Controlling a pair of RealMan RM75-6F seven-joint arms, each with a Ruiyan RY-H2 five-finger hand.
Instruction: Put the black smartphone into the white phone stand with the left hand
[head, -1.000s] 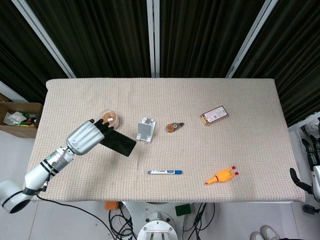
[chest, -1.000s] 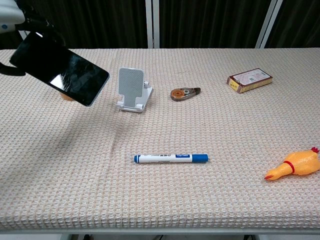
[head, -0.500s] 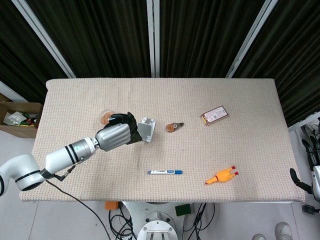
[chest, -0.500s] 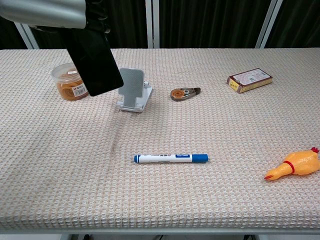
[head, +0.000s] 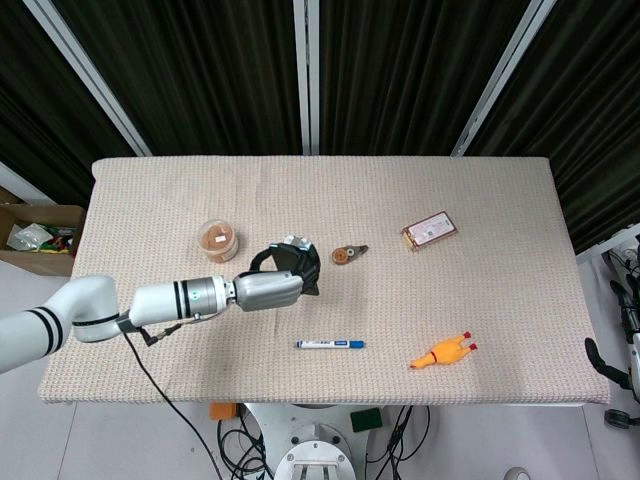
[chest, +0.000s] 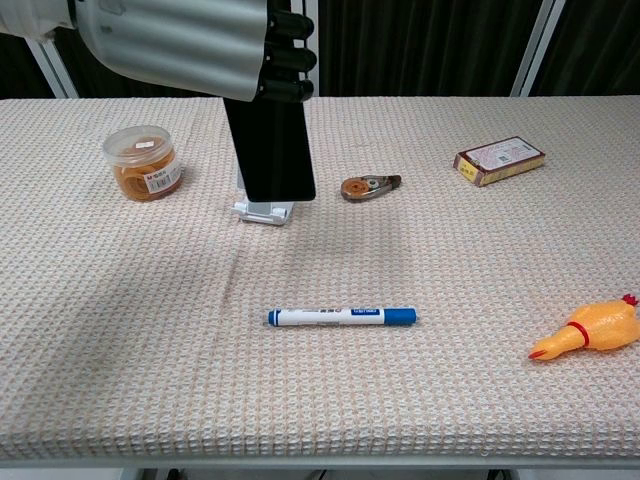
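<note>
My left hand (head: 268, 288) grips the black smartphone (chest: 270, 150) by its upper end and holds it upright, slightly tilted. In the chest view the phone hangs right in front of the white phone stand (chest: 265, 211), hiding the back plate; only the stand's base shows under the phone's lower edge. I cannot tell whether phone and stand touch. From the head view the left hand covers most of the stand (head: 291, 243), and the phone (head: 308, 272) shows as a dark edge beside it. My right hand (head: 630, 340) hangs off the table's right edge, fingers apart, holding nothing.
A jar of rubber bands (chest: 145, 163) stands left of the stand, and a correction tape roller (chest: 368, 186) lies to its right. A blue marker (chest: 341, 317) lies nearer the front, a yellow rubber chicken (chest: 590, 331) at the front right, and a small box (chest: 499, 160) at the back right.
My left arm swung right from beside the jar to over the stand. The phone turned from lying slanted to upright and now covers the stand's back plate.
</note>
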